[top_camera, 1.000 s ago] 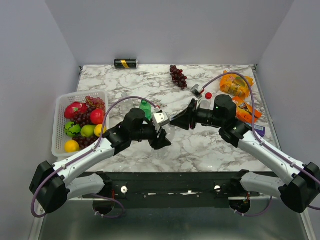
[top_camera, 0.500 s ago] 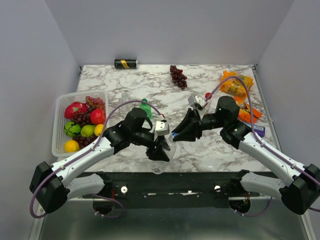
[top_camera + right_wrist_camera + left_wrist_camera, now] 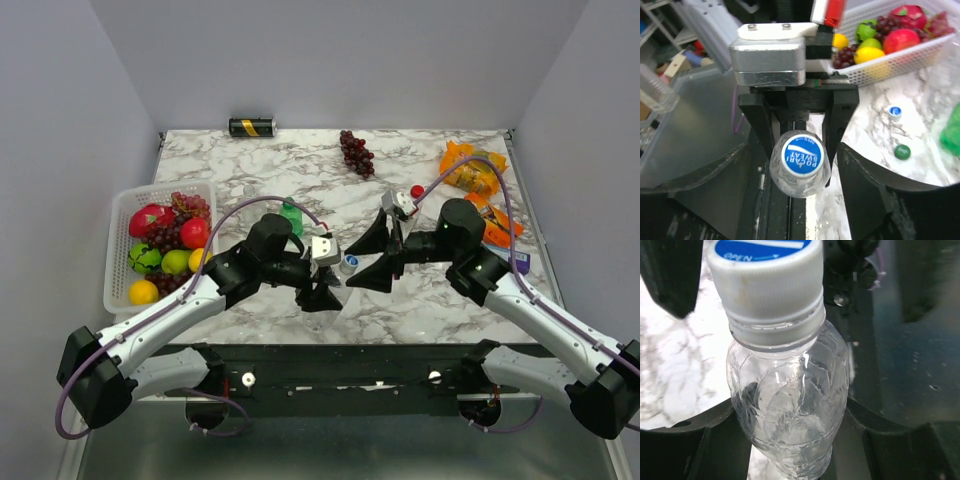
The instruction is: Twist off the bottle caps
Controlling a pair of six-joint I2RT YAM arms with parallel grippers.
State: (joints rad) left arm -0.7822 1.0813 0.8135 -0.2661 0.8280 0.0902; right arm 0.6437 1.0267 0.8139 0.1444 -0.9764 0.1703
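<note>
Left claw: clamped on the clear bottle, which is gripped by its body below the neck
Right claw: spread wide with nothing held; its fingers are set either side of the cap, apart from it
Bottle: held near the front edge of the table, between the two arms, with the neck turned toward the right claw
Cap: white with a blue top, seated on the bottle
Green bottle: placed on the table just behind the left arm
Loose caps: a white cap and a green cap are laid on the marble near each other
Basket: filled with fruit, set at the left edge
Can: laid on its side at the far edge
</note>
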